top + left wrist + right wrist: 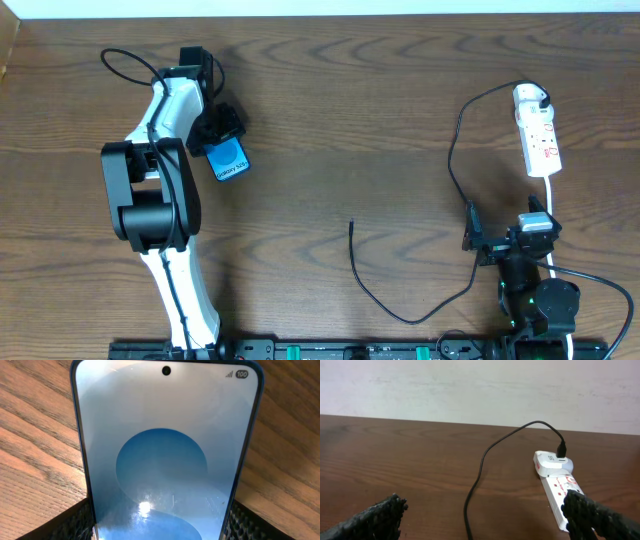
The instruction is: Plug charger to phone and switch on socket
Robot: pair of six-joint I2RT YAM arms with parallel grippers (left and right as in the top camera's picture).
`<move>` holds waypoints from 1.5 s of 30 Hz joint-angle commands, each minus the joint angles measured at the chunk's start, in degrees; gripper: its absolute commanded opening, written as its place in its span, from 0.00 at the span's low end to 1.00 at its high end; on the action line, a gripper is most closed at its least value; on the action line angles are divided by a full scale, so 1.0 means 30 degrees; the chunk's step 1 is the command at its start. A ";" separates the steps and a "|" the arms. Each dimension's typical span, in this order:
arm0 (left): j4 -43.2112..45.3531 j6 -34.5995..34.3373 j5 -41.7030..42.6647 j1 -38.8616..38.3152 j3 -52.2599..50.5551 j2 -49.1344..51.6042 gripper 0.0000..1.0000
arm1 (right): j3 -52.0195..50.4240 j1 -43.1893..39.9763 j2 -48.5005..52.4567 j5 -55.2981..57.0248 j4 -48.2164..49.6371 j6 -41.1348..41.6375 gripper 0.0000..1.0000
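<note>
- The left tool [221, 136] pinches the phone [162, 460] by its two long edges, one finger pad [75, 522] on each side.
- The phone sits at the left side of the worktop [330, 120], screen up.
- The right tool [482, 504] is spread wide with nothing between its fingers; it hovers near the lower end of the socket [539, 140].
- The socket lies at the far right of the worktop.
- The white head of the charger [455, 160] is seated in the upper end of the socket.
- The charger's free tip lies on the bare worktop near the centre, well apart from the phone.
</note>
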 commanded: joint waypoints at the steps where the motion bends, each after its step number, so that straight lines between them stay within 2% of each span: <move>1: -0.0131 -0.0160 0.0546 0.0051 0.0000 0.0240 0.07 | -0.0022 0.0051 -0.0153 0.0080 -0.0080 0.0270 0.99; 20: -0.0277 -0.0109 0.0561 0.0051 0.0073 -0.2477 0.07 | -0.0022 0.0051 -0.0153 0.0073 -0.0080 0.0270 0.99; 25: -0.0393 -0.0109 0.1756 0.0051 0.0073 -0.2900 0.07 | -0.0022 0.0051 -0.0153 0.0073 -0.0080 0.0270 0.99; 31: -0.0124 -0.0182 0.6047 0.0051 0.0073 -0.3257 0.07 | -0.0022 0.0051 -0.0153 0.0080 -0.0080 0.0270 0.99; 36: 0.0248 -0.0437 1.1832 0.0051 0.0073 -0.3257 0.07 | -0.0022 0.0051 -0.0153 0.0080 -0.0080 0.0270 0.99; 45: 0.0262 -0.4561 1.8156 0.0051 0.0073 -0.3257 0.07 | -0.0022 0.0051 -0.0153 0.0080 -0.0080 0.0270 0.99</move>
